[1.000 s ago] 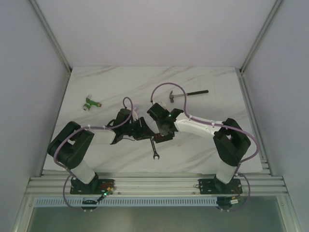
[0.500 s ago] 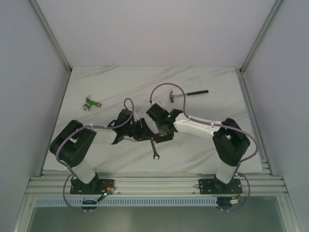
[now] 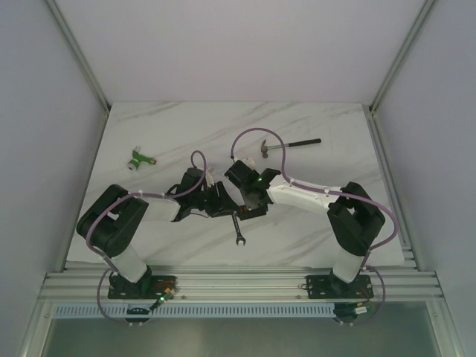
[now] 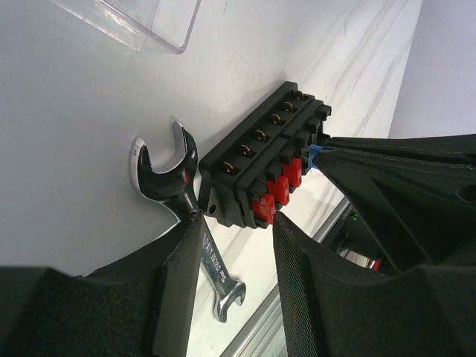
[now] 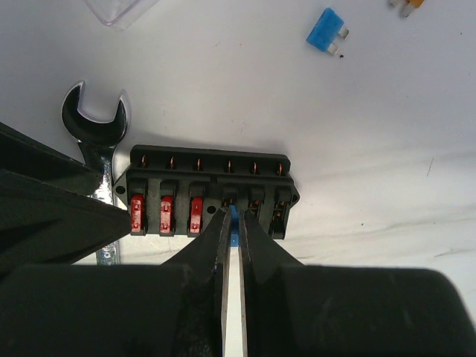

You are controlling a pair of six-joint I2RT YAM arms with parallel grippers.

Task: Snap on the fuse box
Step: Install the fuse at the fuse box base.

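Right fingers (image 5: pixel 212 253) clenched on blue fuse (image 5: pixel 234 217) at fuse box (image 5: pixel 212 190) 6 o'clock edge, left fingers (image 4: pixel 178 275) straddle its 9 o'clock end (grasping or not, cannot tell), open desk (image 5: pixel 260 89) at 12.

Fuse box (image 5: pixel 212 175) is hemmed in — right gripper (image 5: pixel 232 223), pinching a blue fuse (image 4: pixel 314 152), blocks its near side; left gripper (image 4: pixel 234 230) and wrench (image 4: pixel 163 171) crowd one end; I see open tabletop (image 5: pixel 372 134) beyond, up to the clear cover (image 4: pixel 134 22).

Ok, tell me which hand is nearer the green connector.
Left. The left hand, straddling the fuse box's end, lies right of the green connector; the right hand, pinching a blue fuse, is farther right.
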